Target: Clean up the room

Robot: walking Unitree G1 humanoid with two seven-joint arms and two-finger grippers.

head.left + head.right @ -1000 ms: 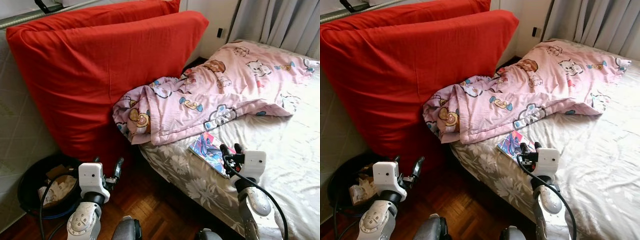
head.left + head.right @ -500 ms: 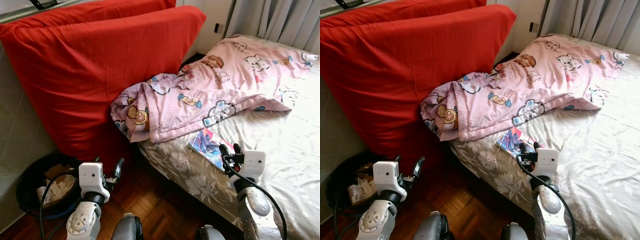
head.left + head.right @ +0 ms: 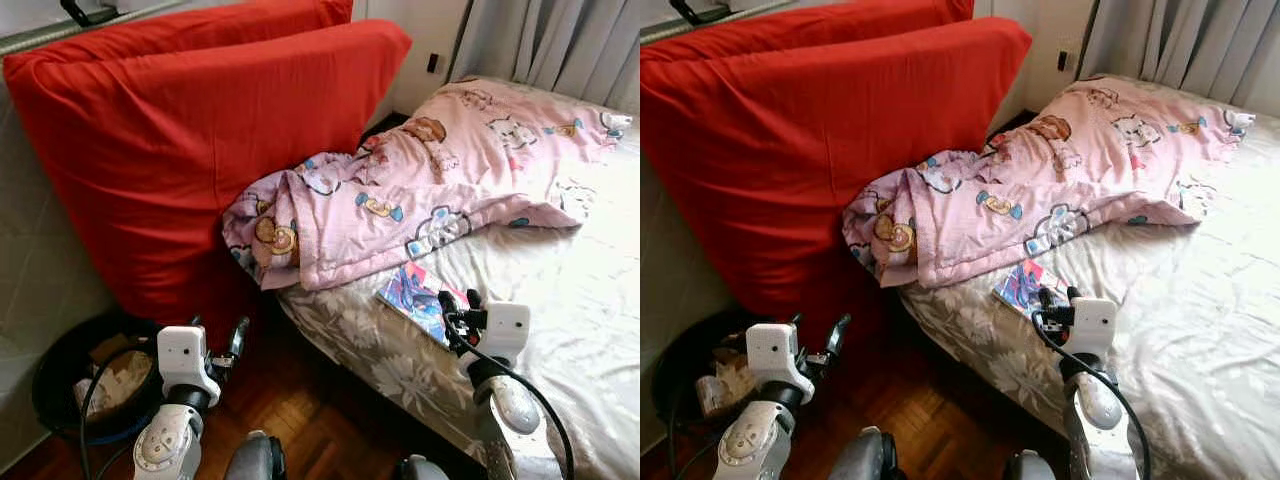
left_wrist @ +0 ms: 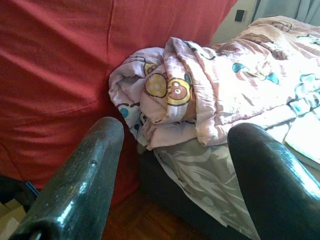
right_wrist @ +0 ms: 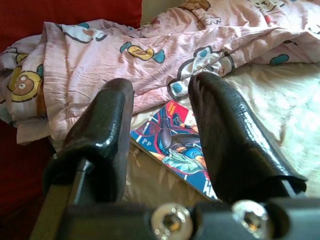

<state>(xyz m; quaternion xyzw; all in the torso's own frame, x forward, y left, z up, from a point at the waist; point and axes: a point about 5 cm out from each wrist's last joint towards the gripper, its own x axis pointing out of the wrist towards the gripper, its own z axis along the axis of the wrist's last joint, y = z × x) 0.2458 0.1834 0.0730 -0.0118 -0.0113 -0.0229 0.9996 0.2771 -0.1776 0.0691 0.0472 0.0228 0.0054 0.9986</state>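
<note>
Cushions: you had two big red ones leaning beside the bed.
Blanket: pink, rumpled across the mattress.
Bin: black, on the floor by your left arm.
Book: flat near the bed's edge, below the blanket.
Right gripper: fingers spread, well above and short of the book.
Left gripper: fingers spread, high over the floor.

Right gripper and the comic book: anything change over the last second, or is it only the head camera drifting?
Mostly camera drift: the whole scene slides a little between frames. The right gripper still hovers well short of the comic book on the bed, jaws open, nothing grasped. The left gripper stays high over the floor, open and empty. The pink blanket, red cushions and black bin lie as before.
</note>
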